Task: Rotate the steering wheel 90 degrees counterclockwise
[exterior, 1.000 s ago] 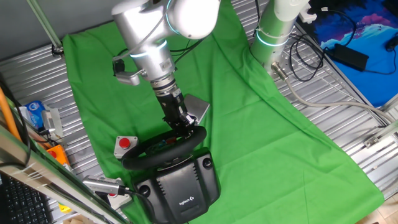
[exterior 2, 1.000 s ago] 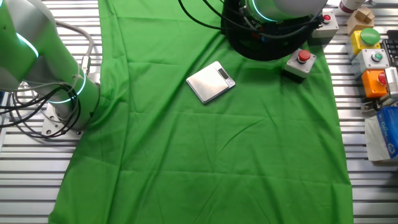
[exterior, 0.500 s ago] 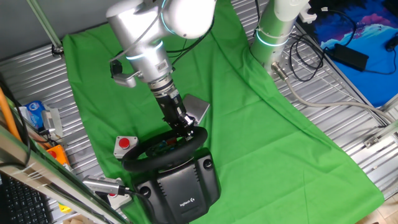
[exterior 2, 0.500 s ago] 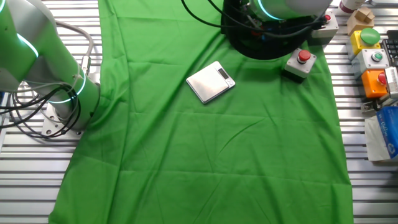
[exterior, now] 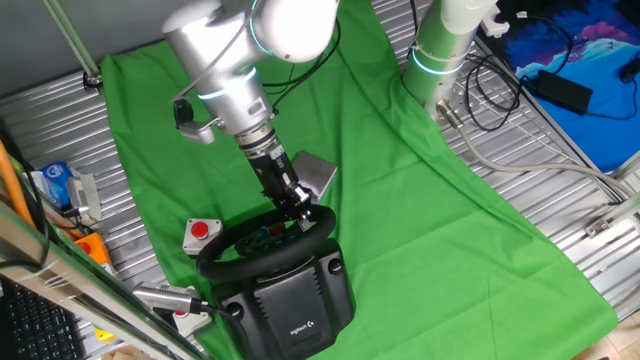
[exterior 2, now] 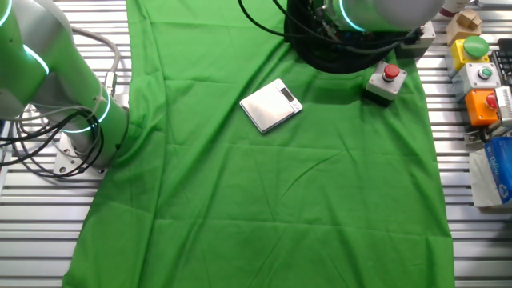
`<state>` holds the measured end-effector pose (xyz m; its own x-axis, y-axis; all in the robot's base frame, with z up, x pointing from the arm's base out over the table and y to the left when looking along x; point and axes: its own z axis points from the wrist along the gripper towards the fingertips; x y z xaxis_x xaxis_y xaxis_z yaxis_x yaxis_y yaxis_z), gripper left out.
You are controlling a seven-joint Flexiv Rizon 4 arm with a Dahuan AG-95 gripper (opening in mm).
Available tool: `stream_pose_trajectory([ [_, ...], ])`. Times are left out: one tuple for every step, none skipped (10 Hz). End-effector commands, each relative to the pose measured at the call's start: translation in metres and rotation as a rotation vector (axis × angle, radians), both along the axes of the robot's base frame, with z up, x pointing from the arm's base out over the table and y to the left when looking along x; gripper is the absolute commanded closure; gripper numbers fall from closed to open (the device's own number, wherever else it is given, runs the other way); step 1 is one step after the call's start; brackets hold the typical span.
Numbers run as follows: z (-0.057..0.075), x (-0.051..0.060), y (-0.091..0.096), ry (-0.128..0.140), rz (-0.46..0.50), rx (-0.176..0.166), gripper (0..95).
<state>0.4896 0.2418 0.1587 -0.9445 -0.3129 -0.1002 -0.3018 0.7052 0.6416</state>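
The steering wheel (exterior: 263,245) is a black round-rimmed wheel on a boxy black base (exterior: 290,300) with a small white logo, at the near edge of the green cloth. My gripper (exterior: 300,208) reaches down to the far right part of the rim and is shut on it. In the other fixed view only a dark arc of the wheel (exterior 2: 336,62) shows at the top edge, under my arm; the gripper is mostly hidden there.
A flat silver digital scale lies on the cloth just behind the wheel. A red push button on a white box (exterior: 201,233) sits left of the wheel. A second silver arm's base (exterior: 440,50) stands at the back. More button boxes (exterior 2: 480,76) line the table's edge.
My arm's upper body has swung slowly to the left while the gripper stayed on the rim. The wheel has turned only slightly.
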Motion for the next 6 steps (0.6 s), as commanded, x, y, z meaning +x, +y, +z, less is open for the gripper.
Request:
stream_pose_trajectory([
  [0.0003,-0.0004,0.0003,-0.018,0.013,0.003,95.0],
  [0.0003,-0.0004,0.0003,-0.034,0.024,-0.004,95.0],
  [0.0003,-0.0004,0.0003,-0.052,0.037,-0.006,95.0],
  [0.0003,-0.0004,0.0003,-0.085,0.064,-0.011,95.0],
  [0.0002,-0.0004,0.0003,-0.106,0.081,-0.021,95.0],
  [0.0001,-0.0002,0.0004,-0.125,0.093,-0.029,95.0],
])
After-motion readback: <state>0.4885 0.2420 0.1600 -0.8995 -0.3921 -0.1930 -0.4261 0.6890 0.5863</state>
